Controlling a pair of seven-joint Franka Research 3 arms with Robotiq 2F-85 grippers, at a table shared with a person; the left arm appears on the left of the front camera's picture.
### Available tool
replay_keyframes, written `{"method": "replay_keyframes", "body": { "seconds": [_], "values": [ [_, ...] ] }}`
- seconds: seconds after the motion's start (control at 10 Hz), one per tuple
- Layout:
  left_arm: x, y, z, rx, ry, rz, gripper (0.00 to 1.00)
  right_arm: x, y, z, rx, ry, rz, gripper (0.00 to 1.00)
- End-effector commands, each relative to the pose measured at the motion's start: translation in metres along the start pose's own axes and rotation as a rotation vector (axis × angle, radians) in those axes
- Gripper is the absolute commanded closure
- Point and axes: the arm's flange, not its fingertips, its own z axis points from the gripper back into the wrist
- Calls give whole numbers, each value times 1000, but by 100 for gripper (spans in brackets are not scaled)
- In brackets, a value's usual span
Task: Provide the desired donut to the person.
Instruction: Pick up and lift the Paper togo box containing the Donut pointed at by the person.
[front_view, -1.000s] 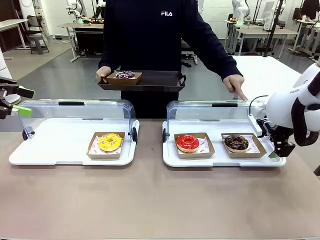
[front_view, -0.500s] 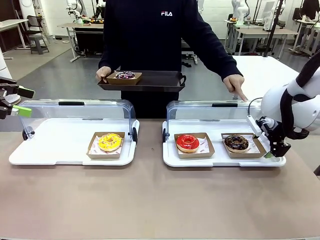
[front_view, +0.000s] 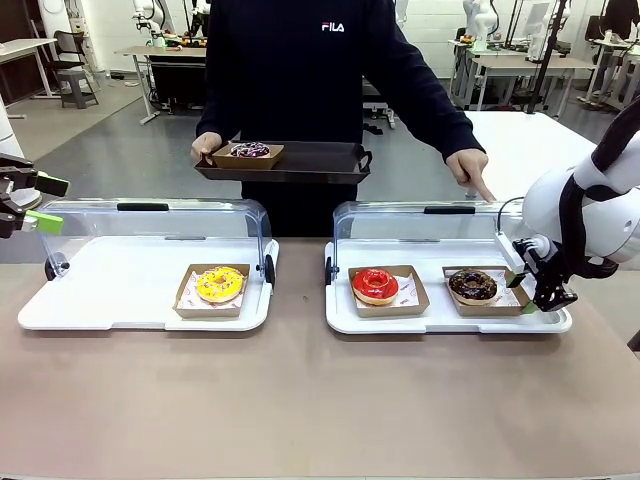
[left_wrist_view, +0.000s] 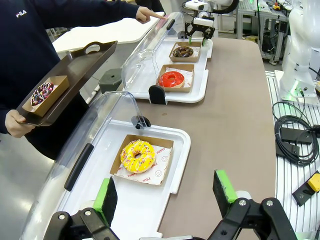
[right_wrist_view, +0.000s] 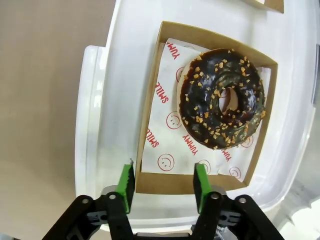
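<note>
Across the worktop (front_view: 300, 400) from us stands the person (front_view: 300, 80). Two white display cases sit side by side on it, the left case (front_view: 100, 285) and the right case (front_view: 440, 325), both with their clear lids swung back to the far side.

The person holds a black serving tray (front_view: 320, 160) level by one end. A dark sprinkled donut (front_view: 250, 150) sits on it in its own cardboard boat. The person's pointing finger (front_view: 483, 192) aims down at the right end of the right case's lid.

The left hand (left_wrist_view: 163, 186) hovers by the left case's left end, fingers spread wide with nothing in them.

The right hand (right_wrist_view: 163, 170) is down at the right case's right end. Its fingers are parted either side of a corner of the brown cardboard tray (right_wrist_view: 165, 184), and we can't tell if they actually pinch it. That tray looks slightly longer left-to-right across the case, with a short end toward the hand.

In it, flat on printed paper, lies the chocolate donut (right_wrist_view: 222, 97), nut bits on top and hole facing up. It's round, so no long axis. A red donut (front_view: 375, 285) is its neighbour in the same case. The left case holds one yellow donut (front_view: 220, 283).
</note>
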Motion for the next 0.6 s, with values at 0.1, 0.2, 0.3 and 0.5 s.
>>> {"method": "replay_keyframes", "body": {
  "seconds": [0.1,0.2,0.3,0.5],
  "values": [
    [-1,0,0,-3,-14,-6,0,-9,-6,-12,9,-38,17,85],
    [-1,0,0,-3,-14,-6,0,-9,-6,-13,29,-42,15,95],
    [-1,0,0,-3,-14,-6,0,-9,-5,-11,50,-43,17,100],
    [-1,0,0,-3,-14,-6,0,-9,-6,-14,67,-53,21,100]
  ]
}}
